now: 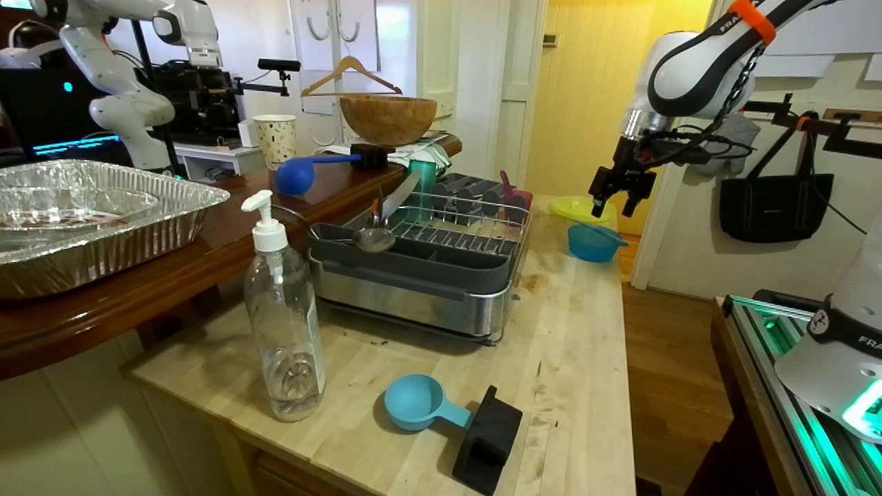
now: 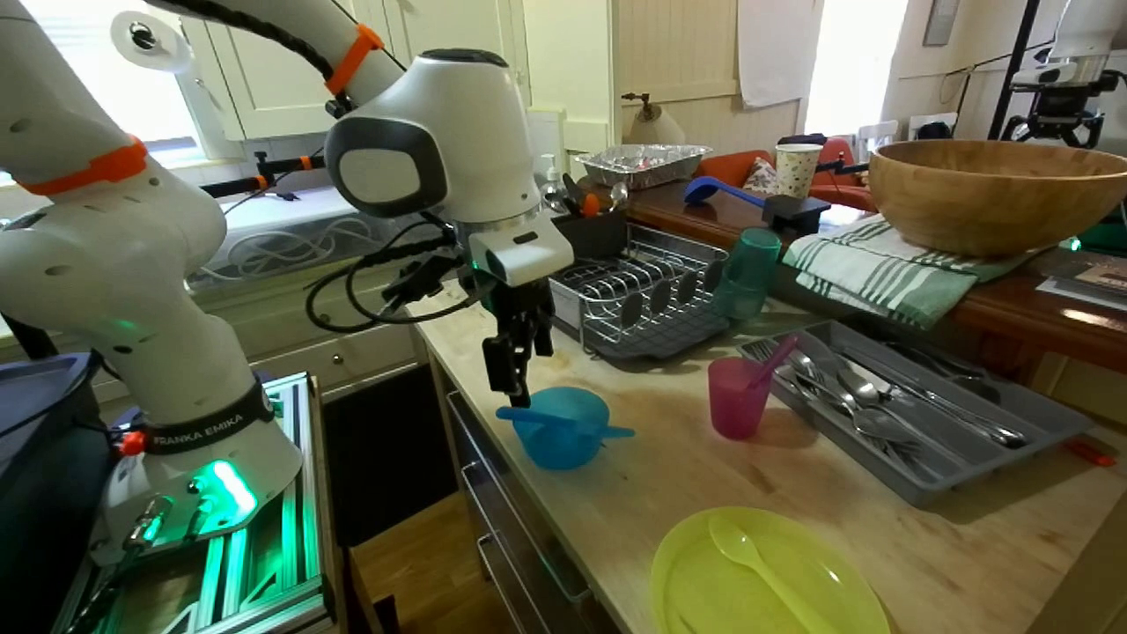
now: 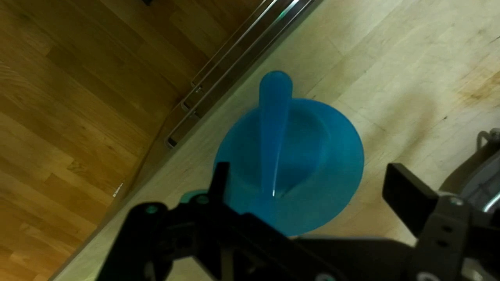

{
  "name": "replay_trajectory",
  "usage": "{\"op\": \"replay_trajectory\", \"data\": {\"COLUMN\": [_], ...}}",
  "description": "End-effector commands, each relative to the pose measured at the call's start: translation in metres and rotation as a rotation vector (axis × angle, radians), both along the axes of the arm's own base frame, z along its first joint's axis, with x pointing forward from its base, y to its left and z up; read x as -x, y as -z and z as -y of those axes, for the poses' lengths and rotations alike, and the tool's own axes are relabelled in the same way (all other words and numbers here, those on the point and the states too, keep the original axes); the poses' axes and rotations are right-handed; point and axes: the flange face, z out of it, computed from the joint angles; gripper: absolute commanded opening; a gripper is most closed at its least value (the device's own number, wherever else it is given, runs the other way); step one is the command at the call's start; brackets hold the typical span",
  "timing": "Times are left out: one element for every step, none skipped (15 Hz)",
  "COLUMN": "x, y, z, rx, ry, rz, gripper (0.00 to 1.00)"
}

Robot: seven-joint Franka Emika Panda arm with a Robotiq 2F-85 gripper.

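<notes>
Below wide-spread end effector (image 3: pixel 308 173): blue bowl (image 3: pixel 306 160), blue utensil (image 3: pixel 273 128) jutting past rim.

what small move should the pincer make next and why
I'd probably lower the open pincer a little: in an exterior view it hangs above the blue bowl, with a gap showing; in the wrist view the blue utensil jutting over that bowl's edge appears between the pincer's parted fingers.

Bowl (image 3: pixel 302 164) and utensil (image 3: pixel 273 128) are blue, a cup (image 1: pixel 275 141) perhaps gold-flecked.
</notes>
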Motion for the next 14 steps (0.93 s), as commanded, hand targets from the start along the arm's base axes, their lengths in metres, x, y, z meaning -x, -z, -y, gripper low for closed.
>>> {"op": "replay_trajectory", "data": {"x": [0.002, 0.002, 0.001, 0.001, 0.000, 0.000, -0.001, -0.002, -0.003, -0.003, -0.004, -0.004, -0.004, -0.004], "y": [0.024, 0.027, 0.030, 0.032, 0.035, 0.037, 0.039, 0.041, 0.043, 0.044, 0.046, 0.047, 0.049, 0.050], "z": [0.006, 0.007, 0.008, 0.008, 0.009, 0.010, 0.009, 0.009, 0.008, 0.008, 0.007, 0.007, 0.007, 0.006], "rx": [0.017, 0.022, 0.022, 0.024, 0.025, 0.025, 0.019, 0.018, 0.014, 0.011, 0.009, 0.004, 0.001, 0.000], "ry": [0.014, 0.018, 0.021, 0.025, 0.029, 0.033, 0.038, 0.043, 0.044, 0.044, 0.043, 0.043, 0.044, 0.043], "rz": [-0.001, 0.001, 0.002, 0.003, 0.004, 0.004, 0.005, 0.007, 0.005, 0.002, -0.001, -0.005, -0.008, -0.011], "gripper": [1.00, 1.00, 1.00, 1.00, 1.00, 1.00, 1.00, 1.00, 1.00, 0.92, 0.74, 0.66, 0.58, 0.49]}}
